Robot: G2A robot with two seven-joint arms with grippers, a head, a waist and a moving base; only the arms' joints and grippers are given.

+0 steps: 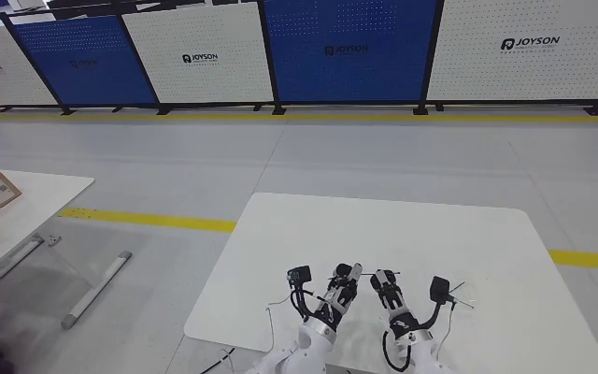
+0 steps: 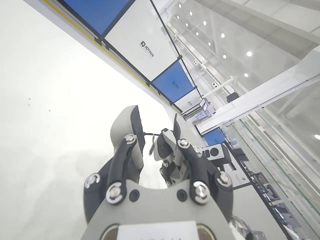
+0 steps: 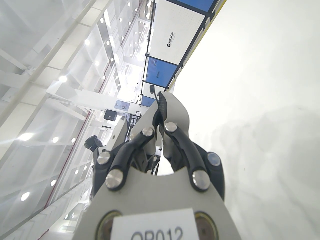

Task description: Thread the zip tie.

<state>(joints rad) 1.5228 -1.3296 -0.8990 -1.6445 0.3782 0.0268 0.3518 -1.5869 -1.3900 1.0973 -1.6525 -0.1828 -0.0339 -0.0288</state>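
The zip tie [image 3: 152, 89] is a thin black plastic strip with a small square head. It looks very light, bendy and smooth, so it could flop or slip. The right claw [image 3: 161, 102] is clenched on it, and the head end pokes out just past the tips. The left claw [image 2: 155, 113] is released, with its two sides apart. A bit of the strip lies across the gap and reaches one dark pad [image 2: 138, 126]. Both claws are up above the white table [image 1: 467, 234], close together, near the middle of its near edge.

I think the best place to hold is close to an end, so only a little strip hangs free to wobble. The tail has to go into the tiny hole in the head, so each end needs a short, firm hold. The pads are black and bumpy like rubber, which is good for gripping. The claw shells are smooth and grey, with shiny round screws. The table is flat and plain.
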